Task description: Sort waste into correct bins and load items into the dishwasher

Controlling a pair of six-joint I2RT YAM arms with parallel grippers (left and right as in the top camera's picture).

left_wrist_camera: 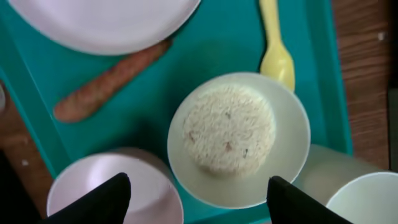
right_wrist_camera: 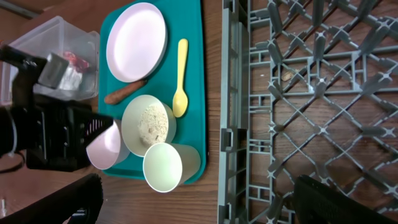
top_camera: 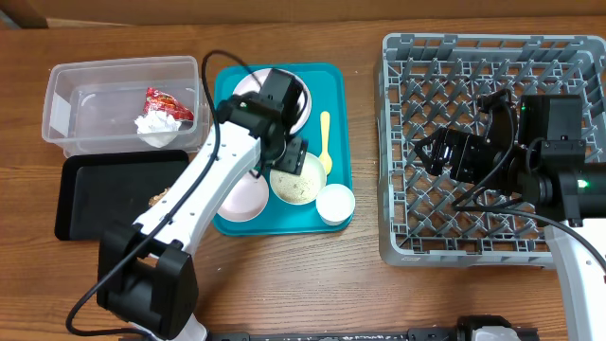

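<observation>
My left gripper [top_camera: 292, 156] [left_wrist_camera: 199, 190] is open and empty above a white bowl of rice [top_camera: 296, 180] [left_wrist_camera: 239, 140] on the teal tray [top_camera: 336, 95]. Around it lie a pale plate [left_wrist_camera: 99, 18], a brown sausage [left_wrist_camera: 112, 81], a yellow spoon [top_camera: 325, 142] [left_wrist_camera: 277, 43], a pinkish bowl [top_camera: 244, 197] [left_wrist_camera: 112, 186] and a white cup [top_camera: 335, 204] [right_wrist_camera: 163, 167]. My arm hides the sausage from overhead. My right gripper [top_camera: 437, 152] [right_wrist_camera: 199, 205] is open and empty over the grey dish rack [top_camera: 473, 237] [right_wrist_camera: 311, 93]. The clear tub [top_camera: 66, 85] holds a red wrapper [top_camera: 166, 102] and a white napkin [top_camera: 156, 128].
A black tray [top_camera: 104, 185] in front of the tub holds a brown food lump [top_camera: 161, 197]. The rack fills the right side of the wooden table. My left arm stretches from the front edge across the teal tray's left side.
</observation>
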